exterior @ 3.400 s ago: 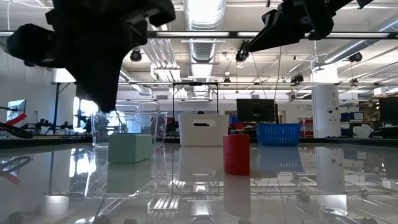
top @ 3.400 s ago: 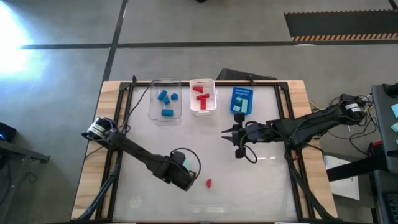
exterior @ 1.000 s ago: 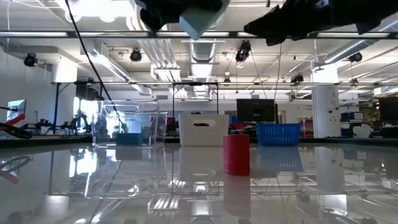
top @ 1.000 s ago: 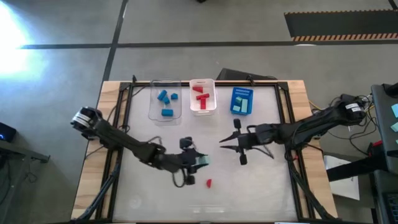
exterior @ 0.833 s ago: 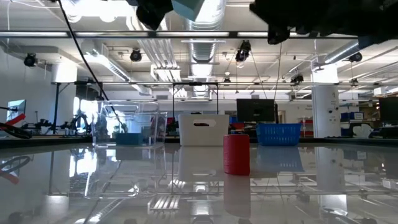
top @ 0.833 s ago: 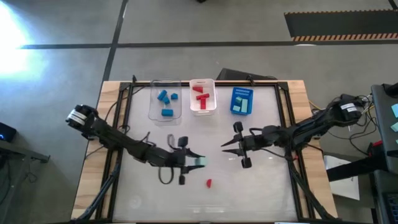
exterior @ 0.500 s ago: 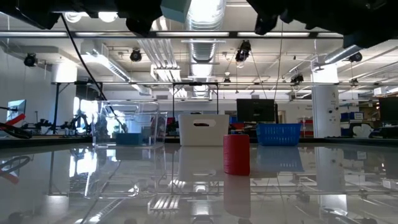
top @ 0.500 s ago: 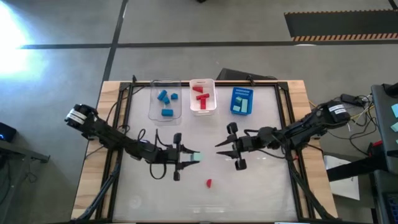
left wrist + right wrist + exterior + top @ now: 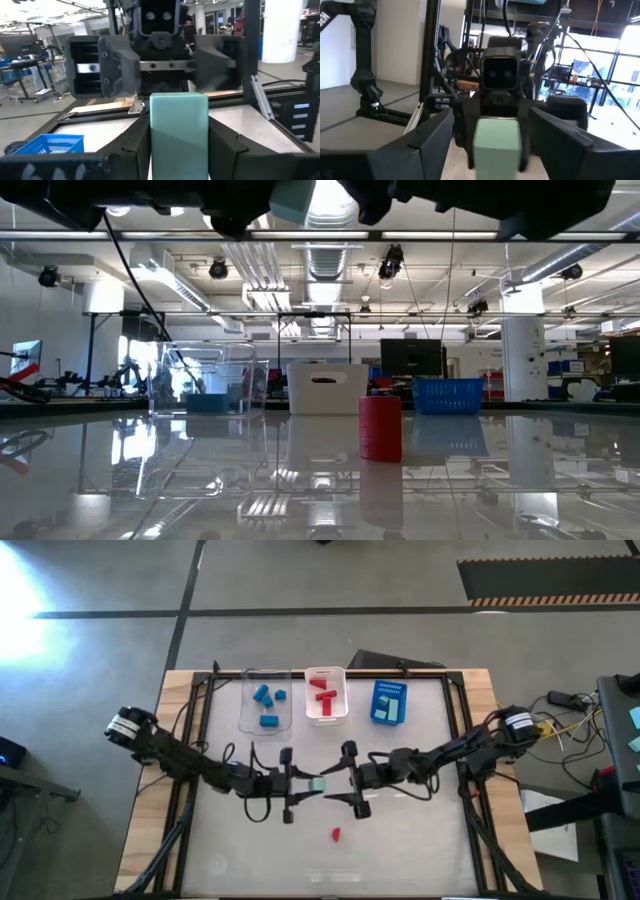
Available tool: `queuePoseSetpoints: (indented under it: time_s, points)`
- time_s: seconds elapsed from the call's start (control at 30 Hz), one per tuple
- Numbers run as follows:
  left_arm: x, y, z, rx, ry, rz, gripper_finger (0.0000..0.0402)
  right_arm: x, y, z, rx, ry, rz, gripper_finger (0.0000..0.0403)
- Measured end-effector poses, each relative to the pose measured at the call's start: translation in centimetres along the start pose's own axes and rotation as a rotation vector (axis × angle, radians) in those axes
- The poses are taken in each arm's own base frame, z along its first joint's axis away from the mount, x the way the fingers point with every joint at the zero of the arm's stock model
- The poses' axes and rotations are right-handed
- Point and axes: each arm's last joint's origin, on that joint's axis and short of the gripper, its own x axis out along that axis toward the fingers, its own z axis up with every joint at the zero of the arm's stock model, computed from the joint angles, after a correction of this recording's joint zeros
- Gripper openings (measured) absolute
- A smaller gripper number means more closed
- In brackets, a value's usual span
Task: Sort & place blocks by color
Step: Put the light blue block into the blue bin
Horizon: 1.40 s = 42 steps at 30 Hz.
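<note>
1. Midway over the bench (image 9: 430, 850), the left gripper (image 9: 300, 786) pinches a mint block (image 9: 316, 784) between its fingers, held in the air.
2. Facing it, the right gripper (image 9: 338, 784) has its fingers spread wide, one on either side of the mint block; whether they touch it cannot be told.
3. Near the front of the bench a single red block (image 9: 336, 834) stands upright, just below the two grippers in the high view.
4. Along the far edge sit three bins: a clear bin (image 9: 247, 710) with blue blocks (image 9: 266, 695), a white bin (image 9: 341, 708) with red blocks (image 9: 322, 696), and a blue bin (image 9: 377, 700) with mint blocks (image 9: 391, 706).
</note>
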Motion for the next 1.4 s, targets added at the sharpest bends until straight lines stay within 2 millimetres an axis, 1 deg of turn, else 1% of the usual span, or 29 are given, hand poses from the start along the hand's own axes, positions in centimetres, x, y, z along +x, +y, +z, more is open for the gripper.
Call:
queuePoseSetpoints:
  time_s: [0.1, 0.2, 0.3, 0.43, 0.53, 0.63, 0.8, 1.2, 1.3, 1.4]
  points:
    - [0.1, 0.2, 0.1, 0.000, -0.002, 0.010, 0.0118, 0.7, 0.0, -0.3, 0.002, 0.003, -0.002, 0.0263]
    - [0.2, 0.3, 0.1, -0.001, -0.004, 0.010, 0.0118, 1.2, -0.5, -0.5, 0.025, 0.003, -0.016, 0.0269]
    - [0.2, 0.3, 0.2, -0.002, -0.006, 0.011, 0.0118, 1.5, -0.9, -1.1, 0.032, 0.018, -0.033, 0.0265]
    - [0.2, 0.3, 0.2, -0.002, -0.006, 0.011, 0.0118, 1.9, -1.0, -1.5, 0.032, 0.025, -0.037, 0.0249]
    - [0.2, 0.3, 0.1, 0.000, -0.003, 0.013, 0.0129, 2.1, -1.0, -1.6, 0.030, 0.026, -0.033, 0.0230]
    - [0.2, 0.3, 0.1, 0.001, 0.000, 0.014, 0.0140, 2.1, -1.0, -1.6, 0.034, 0.023, -0.033, 0.0200]
    - [0.2, 0.3, 0.0, -0.002, 0.008, 0.017, 0.0146, 2.0, -1.0, -1.4, 0.034, 0.021, -0.030, 0.0125]
    - [0.1, 0.2, -0.6, 0.002, 0.069, 0.020, 0.0153, 1.9, -1.0, -2.0, 0.039, 0.066, -0.024, 0.0124]
    - [0.1, 0.2, -0.6, 0.002, 0.069, 0.020, 0.0174, 1.9, -1.0, -1.9, 0.033, 0.074, -0.024, 0.0124]
    - [0.2, 0.3, -0.6, 0.003, 0.073, 0.041, 0.0207, 1.8, -1.0, -1.9, 0.032, 0.080, -0.031, 0.0124]
